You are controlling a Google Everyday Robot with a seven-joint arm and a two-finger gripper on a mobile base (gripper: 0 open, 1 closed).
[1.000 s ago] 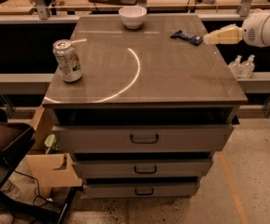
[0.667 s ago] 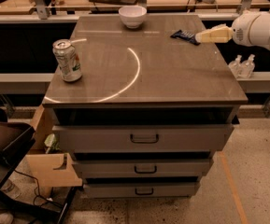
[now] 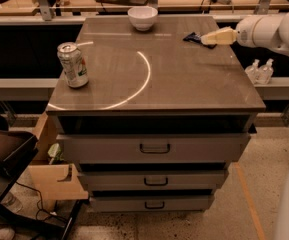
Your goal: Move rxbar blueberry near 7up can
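The 7up can (image 3: 73, 64) stands upright near the left front corner of the brown cabinet top (image 3: 164, 79). The rxbar blueberry (image 3: 193, 37) is a dark flat wrapper lying at the back right of the top, partly covered by the gripper. My gripper (image 3: 208, 38), with pale yellow fingers, reaches in from the right on a white arm (image 3: 274, 30) and sits right over the bar's right end.
A white bowl (image 3: 142, 17) stands at the back middle of the top. The cabinet has three drawers (image 3: 154, 148) below. Two small clear bottles (image 3: 260, 70) sit on a shelf to the right. A cardboard box (image 3: 54, 179) and a dark chair (image 3: 4, 154) are at the lower left.
My gripper has moved left and slightly back, closing in on the rxbar blueberry. The can, the bowl and the bar have not moved.
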